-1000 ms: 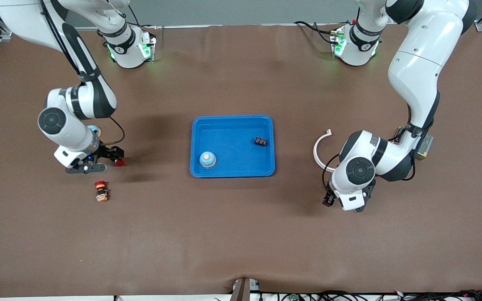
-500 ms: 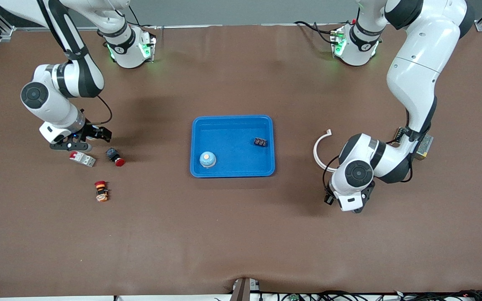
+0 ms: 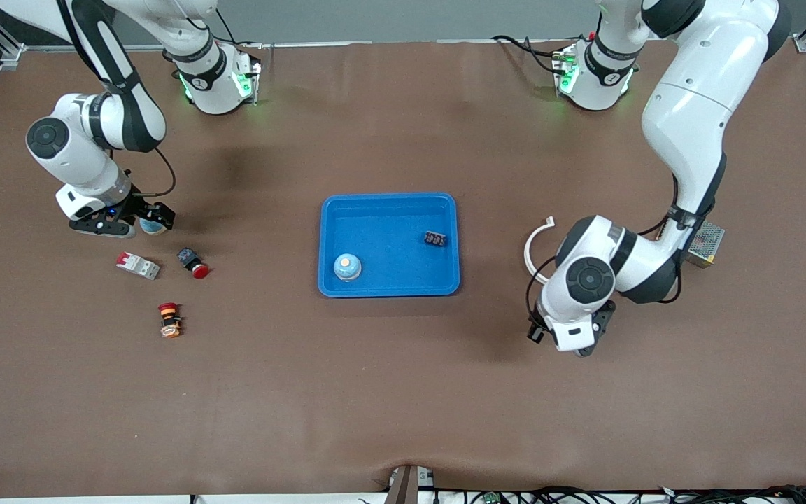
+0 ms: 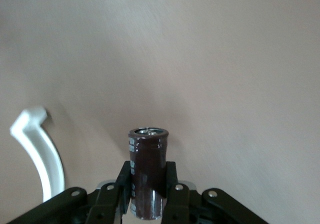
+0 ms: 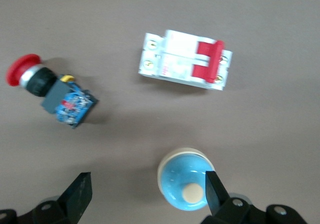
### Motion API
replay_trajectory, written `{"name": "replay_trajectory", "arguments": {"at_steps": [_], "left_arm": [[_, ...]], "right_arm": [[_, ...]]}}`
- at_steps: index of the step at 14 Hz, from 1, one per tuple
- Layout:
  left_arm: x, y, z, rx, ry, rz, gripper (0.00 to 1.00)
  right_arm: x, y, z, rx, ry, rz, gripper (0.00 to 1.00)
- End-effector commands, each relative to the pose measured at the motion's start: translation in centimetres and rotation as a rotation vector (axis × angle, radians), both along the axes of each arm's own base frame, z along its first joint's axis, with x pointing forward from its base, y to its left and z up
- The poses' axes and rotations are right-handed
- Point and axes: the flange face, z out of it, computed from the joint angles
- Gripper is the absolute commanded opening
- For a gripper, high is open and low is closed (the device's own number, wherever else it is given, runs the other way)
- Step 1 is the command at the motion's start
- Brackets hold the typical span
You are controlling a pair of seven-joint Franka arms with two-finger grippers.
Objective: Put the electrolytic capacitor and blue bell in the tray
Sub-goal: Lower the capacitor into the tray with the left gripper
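- The left gripper [image 3: 565,340] hung over bare table between the tray [image 3: 389,290] and the left arm's end of the table. Its jaws were clamped on the electrolytic capacitor [image 4: 147,171], a dark cylinder held upright with its metal top showing in the left wrist view.
- A white curved plastic strip [image 3: 534,252] lay on the table near that gripper, toward the tray.
- The right gripper [image 5: 145,189] was over a blue bell [image 5: 185,185] at the right arm's end of the table, jaws apart, with one finger tip overlapping the bell's rim in the right wrist view.
- A second blue bell [image 3: 347,267] already sat inside the tray, with a small black component [image 3: 435,239] in the tray's corner toward the left arm.
- Near the right gripper lay a white circuit breaker with a red lever [image 5: 186,59], a red pushbutton switch [image 5: 49,88] and, nearer the front camera, another red-capped button [image 3: 169,319].
- Risk: the bell lay off-centre between the open fingers, so a descent from this position would probably land one finger on the dome and push the bell aside.
- Risk: the capacitor was gripped low on its smooth body, so it might tilt or slip during transport, or topple and roll when released in the tray.
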Motion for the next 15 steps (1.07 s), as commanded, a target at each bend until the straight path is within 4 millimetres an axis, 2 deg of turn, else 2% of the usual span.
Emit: {"name": "replay_trajectory", "arguments": {"at_steps": [1,2,6,10,12,15], "left_arm": [[-1.5,-3.4,2.4,-0.013,-0.016,0.051,0.0],[-2.0,-4.5,2.6,-0.018,-0.018,0.088,0.0],[-5.1,-11.6,3.8,-0.044,-0.033,0.205,0.0],[-8.9,-17.1,3.4,-0.047,-0.028,0.304,0.0],[-10.8,-19.4,2.4,-0.041,-0.013,0.343,0.0],[-12.8,-21.2,-0.1,-0.025,0.016,0.379,0.0]], "right_arm": [[-1.6,-2.5,0.0,-0.001,-0.034,0.006,1.0],[-1.8,-3.1,-0.3,-0.002,-0.041,0.006,1.0],[-2.7,-3.6,-1.8,0.0,-0.065,-0.013,1.0],[-3.1,-3.6,-3.8,0.007,-0.08,-0.031,1.0],[-3.2,-3.5,-4.3,0.01,-0.076,-0.03,1.0],[-3.3,-3.4,-4.8,0.013,-0.071,-0.03,1.0]]}}
